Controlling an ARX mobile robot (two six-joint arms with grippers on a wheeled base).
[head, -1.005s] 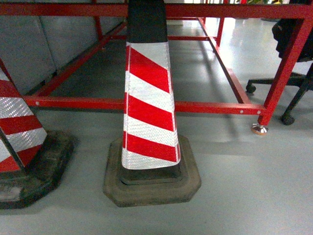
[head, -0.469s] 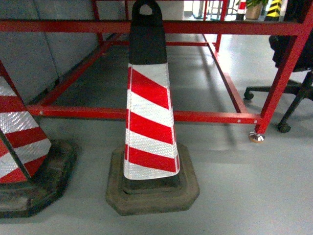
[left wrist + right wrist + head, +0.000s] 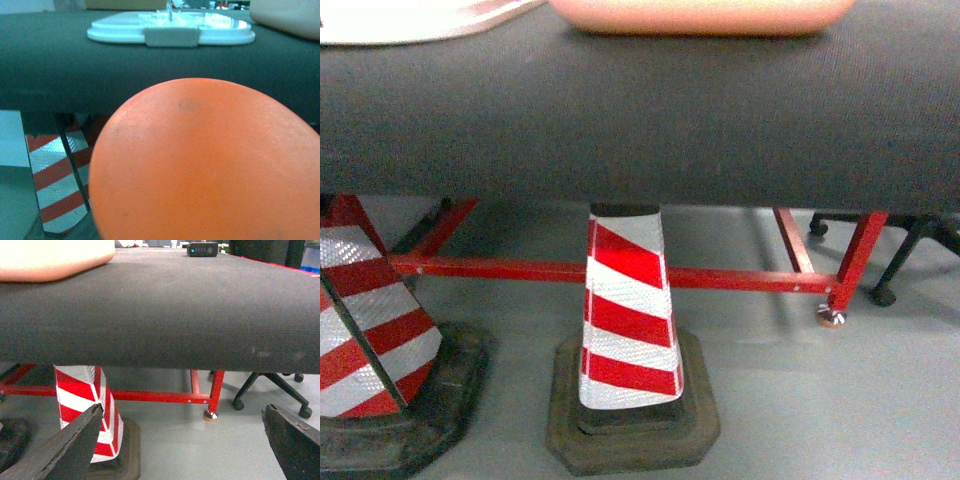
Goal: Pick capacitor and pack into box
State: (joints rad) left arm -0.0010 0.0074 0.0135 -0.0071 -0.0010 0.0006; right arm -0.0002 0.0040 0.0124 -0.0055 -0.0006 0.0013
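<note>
— Head view first: where is the box [image 3: 705, 15]?

— At twelve o'clock, resting on the black table [image 3: 640, 120]; only its pink base shows. A striped cone [image 3: 625, 315] stands below at six. No capacitor visible.

— Left wrist view?

— An orange blur fills five o'clock, too close to identify. The white lid [image 3: 170, 29] lies flat at twelve, presumably off for packing. That claw I cannot tell.

— Right wrist view?

— The right gripper [image 3: 185, 445] has its fingers wide apart, below table height, probably not yet raised; the box sits at eleven.
</note>
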